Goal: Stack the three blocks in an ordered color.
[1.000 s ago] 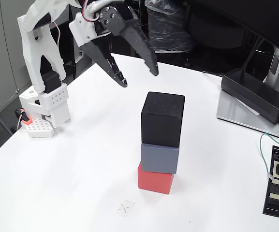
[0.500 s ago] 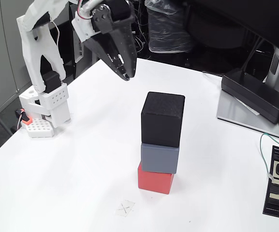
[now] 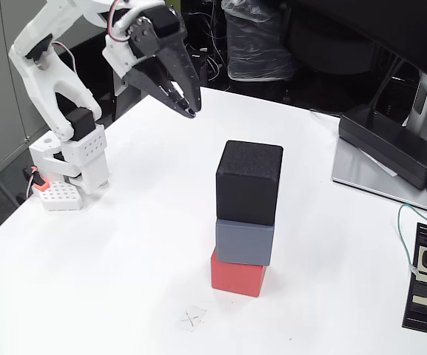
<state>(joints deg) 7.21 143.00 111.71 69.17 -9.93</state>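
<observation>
Three blocks stand in one stack near the middle of the white table in the fixed view. The red block is at the bottom, the slate grey block rests on it, and the black block sits on top. My gripper hangs in the air up and to the left of the stack, well apart from it. Its black fingers are shut together with nothing between them.
A long black power adapter lies on a grey plate at the right. A black power strip with a green-white cable sits at the right edge. The arm's white base stands at the left. A small cross mark is near the front.
The gripper closed from wide open a second ago and drew back up and to the left, away from the stack. The three blocks have not moved.
</observation>
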